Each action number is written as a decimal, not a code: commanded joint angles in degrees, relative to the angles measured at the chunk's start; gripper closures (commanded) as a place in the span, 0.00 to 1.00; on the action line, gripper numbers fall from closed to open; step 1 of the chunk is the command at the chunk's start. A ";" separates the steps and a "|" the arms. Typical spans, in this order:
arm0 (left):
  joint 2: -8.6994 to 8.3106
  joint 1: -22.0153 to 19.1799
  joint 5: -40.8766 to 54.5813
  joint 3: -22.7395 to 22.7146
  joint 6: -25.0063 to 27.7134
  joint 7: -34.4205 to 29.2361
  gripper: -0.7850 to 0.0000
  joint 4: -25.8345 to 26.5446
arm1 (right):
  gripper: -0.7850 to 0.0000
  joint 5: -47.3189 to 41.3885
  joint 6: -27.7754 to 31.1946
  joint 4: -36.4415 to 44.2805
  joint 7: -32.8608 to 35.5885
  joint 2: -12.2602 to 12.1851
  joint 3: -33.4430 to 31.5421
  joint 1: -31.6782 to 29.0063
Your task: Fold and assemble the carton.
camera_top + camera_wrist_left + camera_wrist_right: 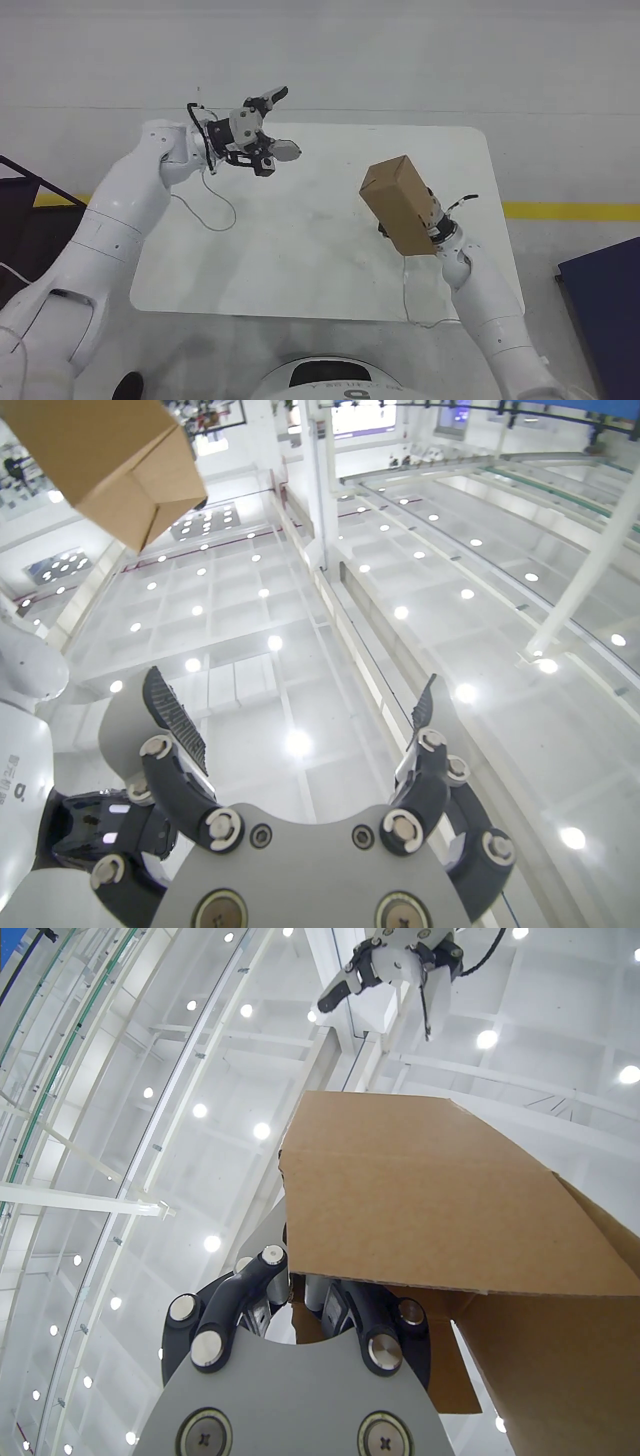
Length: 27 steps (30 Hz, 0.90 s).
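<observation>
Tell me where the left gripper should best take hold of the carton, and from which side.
Probably the free end of the carton, since the right gripper clamps the other end by a flap. The carton is held tilted above the table, its long walls flat. The open left gripper could come across from its own side and close on two opposite walls there.

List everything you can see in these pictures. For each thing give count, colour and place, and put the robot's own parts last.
carton: one, brown, held up over the table's right side
table: one, white, beneath both arms
floor stripe: one, yellow, on the grey floor at either side of the table
panel: one, dark blue, on the floor right of the table
left gripper: one, black and white, open, over the table's far left corner
right gripper: one, black and grey, shut on a flap of the carton
</observation>
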<state>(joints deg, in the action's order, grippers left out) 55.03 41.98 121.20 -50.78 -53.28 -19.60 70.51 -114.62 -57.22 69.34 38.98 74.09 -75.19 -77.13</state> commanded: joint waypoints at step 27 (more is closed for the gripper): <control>-0.77 3.63 -1.31 -3.45 2.61 0.30 0.00 3.06 | 1.00 64.84 21.17 23.99 -18.98 -4.36 3.86 0.50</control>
<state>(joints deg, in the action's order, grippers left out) 54.27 45.60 119.89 -54.23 -50.67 -19.30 73.56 -49.79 -36.06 93.33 20.00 69.74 -71.33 -76.63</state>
